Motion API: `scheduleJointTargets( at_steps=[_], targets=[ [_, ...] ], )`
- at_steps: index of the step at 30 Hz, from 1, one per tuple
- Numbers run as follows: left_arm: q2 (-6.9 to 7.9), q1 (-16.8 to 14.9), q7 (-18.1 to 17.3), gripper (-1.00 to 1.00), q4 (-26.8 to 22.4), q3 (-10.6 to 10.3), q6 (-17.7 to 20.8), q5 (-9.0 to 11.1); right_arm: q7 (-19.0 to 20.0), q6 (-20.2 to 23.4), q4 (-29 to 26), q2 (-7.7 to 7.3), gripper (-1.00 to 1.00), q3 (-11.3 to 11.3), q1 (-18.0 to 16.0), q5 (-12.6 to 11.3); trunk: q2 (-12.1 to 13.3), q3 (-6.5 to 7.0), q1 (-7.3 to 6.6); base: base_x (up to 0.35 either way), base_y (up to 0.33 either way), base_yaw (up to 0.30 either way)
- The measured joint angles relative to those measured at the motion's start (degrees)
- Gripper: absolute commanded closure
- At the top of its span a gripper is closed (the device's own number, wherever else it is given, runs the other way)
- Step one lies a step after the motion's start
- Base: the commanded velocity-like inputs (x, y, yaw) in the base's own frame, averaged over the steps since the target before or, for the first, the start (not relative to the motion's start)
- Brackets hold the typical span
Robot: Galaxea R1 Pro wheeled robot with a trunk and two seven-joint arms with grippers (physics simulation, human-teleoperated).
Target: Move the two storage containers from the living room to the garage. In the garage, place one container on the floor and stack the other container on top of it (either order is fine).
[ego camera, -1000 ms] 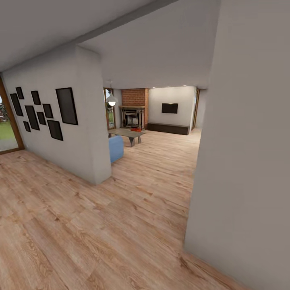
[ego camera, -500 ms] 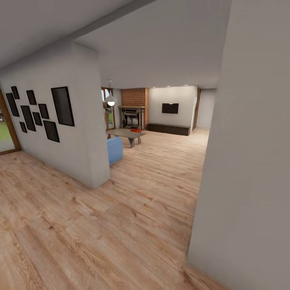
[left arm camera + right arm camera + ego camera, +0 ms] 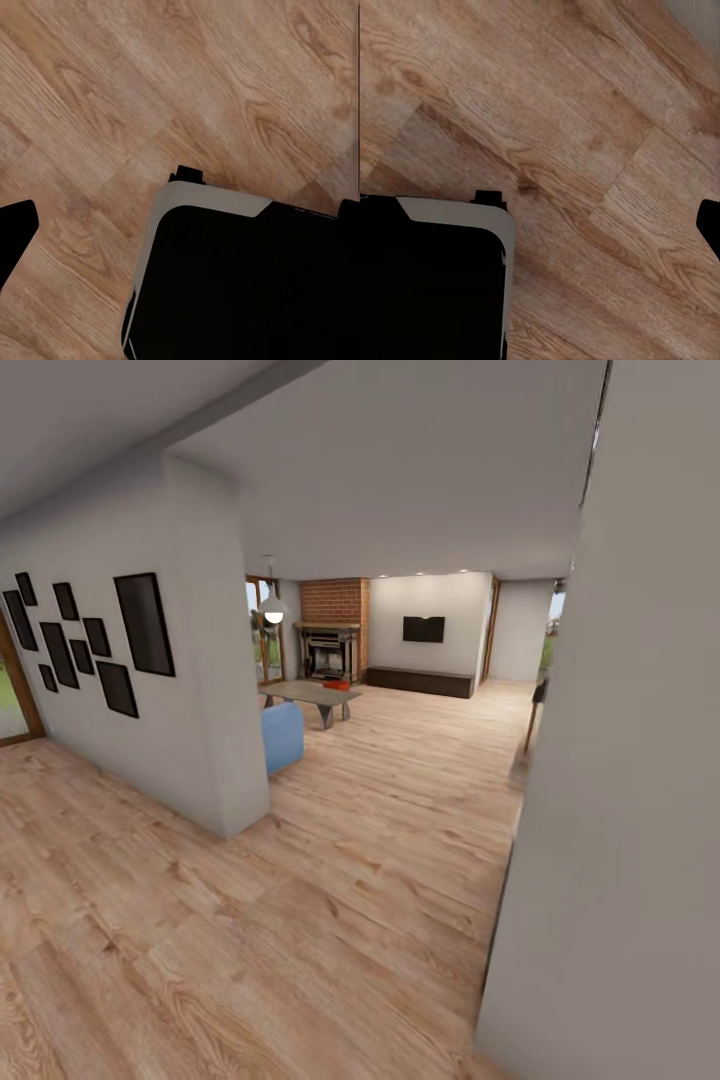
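Far ahead in the head view lies the living room, with a brick fireplace point(image 3: 331, 649) on its back wall. A small orange-red storage container point(image 3: 337, 684) rests on a low grey coffee table point(image 3: 312, 694) in front of the fireplace; at this distance I cannot tell whether it is one bin or two. In the left wrist view my left gripper point(image 3: 184, 217) hangs open over wood planks, a dark fingertip point(image 3: 16, 231) at each side edge. My right gripper point(image 3: 540, 225) looks open too, with one fingertip point(image 3: 711, 223) at the picture's edge. Both hold nothing.
A white wall corner point(image 3: 225, 690) with black picture frames point(image 3: 143, 622) juts in on the left, a blue sofa point(image 3: 283, 736) behind it. A grey wall point(image 3: 620, 810) stands close on the right. Light wood-plank floor point(image 3: 330, 880) runs between them. My black base point(image 3: 240, 285) shows below both wrists.
The camera has moved forward and sideways: the right wall's edge has slid right, uncovering a side opening and dark furniture legs. The container has not moved.
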Motion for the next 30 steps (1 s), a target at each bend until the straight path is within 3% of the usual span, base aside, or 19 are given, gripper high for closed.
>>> scheduleJointTargets(
  at_steps=[10,22,30],
  targets=[
    [-0.01,0.0,0.0,-1.0,0.0,0.01,-0.43,0.07,-0.54,0.23,-0.03,-0.56,-1.0,0.23,0.0,0.06,0.0,0.0,0.0,0.322,0.0,0.0],
    [-0.01,0.0,0.0,-1.0,0.0,0.01,0.04,0.1,-0.47,0.32,0.0,-0.07,-1.0,0.15,0.0,-0.02,0.0,0.0,0.0,0.323,0.0,0.003],
    [-0.01,0.01,-0.01,-1.0,0.0,0.05,0.02,0.11,-0.17,0.35,0.0,-0.12,-1.0,0.19,-0.01,0.06,0.0,0.0,0.0,0.323,0.0,0.209]
  ],
)
